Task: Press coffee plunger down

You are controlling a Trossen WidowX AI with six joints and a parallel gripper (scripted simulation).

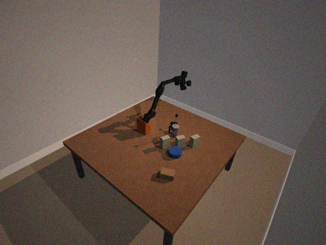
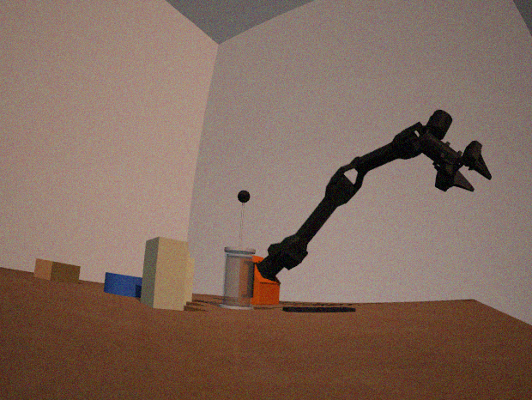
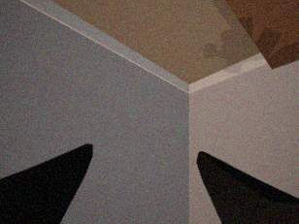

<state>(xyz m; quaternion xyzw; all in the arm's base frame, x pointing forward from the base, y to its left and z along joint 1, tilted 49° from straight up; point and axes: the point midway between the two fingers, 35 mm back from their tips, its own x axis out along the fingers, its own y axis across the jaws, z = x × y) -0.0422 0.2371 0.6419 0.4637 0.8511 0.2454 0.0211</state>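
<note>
My gripper (image 2: 470, 176) hangs high in the air with its fingers spread wide and nothing between them, well above and away from the coffee press (image 1: 173, 130). From my wrist I see only the two dark fingertips against a room corner, a grey-blue wall meeting a paler one, a pale skirting strip along the floor line, and a sliver of the brown tabletop (image 3: 272, 28) at the edge.

The press stands upright on the tabletop (image 1: 126, 163), close to my orange base (image 1: 143, 126), its plunger knob (image 2: 243, 196) raised high on a thin rod. Just in front of it sit three pale blocks (image 1: 180, 141) in a row, then a blue disc (image 1: 174, 152), and farther out a flat tan block (image 1: 166, 173). The square wooden tabletop stands on dark legs, tucked into the corner over a tan floor.
</note>
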